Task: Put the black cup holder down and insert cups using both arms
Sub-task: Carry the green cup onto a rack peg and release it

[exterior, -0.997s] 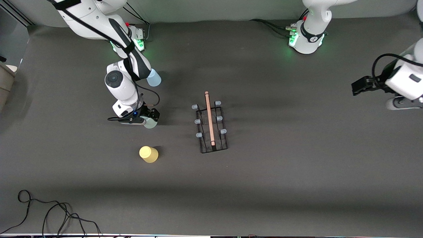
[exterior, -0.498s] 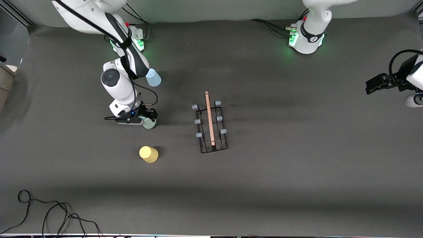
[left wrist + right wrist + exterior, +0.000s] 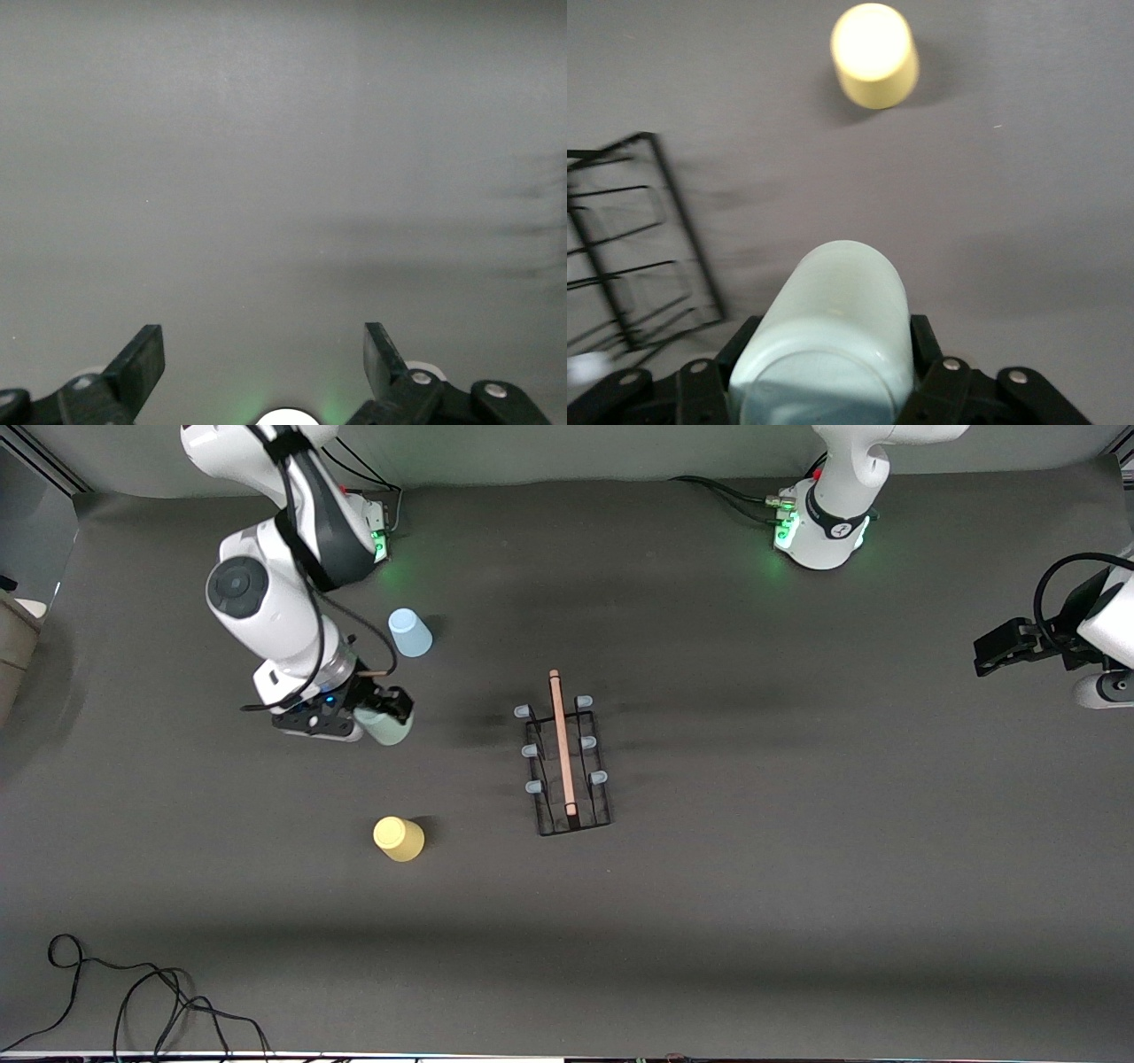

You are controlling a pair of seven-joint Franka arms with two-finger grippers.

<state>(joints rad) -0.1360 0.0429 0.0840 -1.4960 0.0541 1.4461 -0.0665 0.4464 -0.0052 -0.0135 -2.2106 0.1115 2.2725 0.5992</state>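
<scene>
The black cup holder (image 3: 567, 766) stands mid-table with its wooden rod handle (image 3: 561, 742) on top; part of its wire base shows in the right wrist view (image 3: 629, 266). My right gripper (image 3: 390, 716) is shut on the pale green cup (image 3: 383, 726) and holds it above the table, toward the right arm's end from the holder; the cup shows in the lower middle of the right wrist view (image 3: 828, 332). The light blue cup (image 3: 409, 632) stands upside down near the right arm's base. The yellow cup (image 3: 399, 839) stands upside down nearer the front camera (image 3: 873, 55). My left gripper (image 3: 997, 646) is open and empty at the left arm's end (image 3: 264, 354).
A loose black cable (image 3: 133, 1001) lies at the table's front edge toward the right arm's end. The green-lit arm bases (image 3: 819, 522) stand along the back edge.
My right gripper has risen with the pale green cup and drawn back toward its base. My left gripper swung out toward the table's end and stays there.
</scene>
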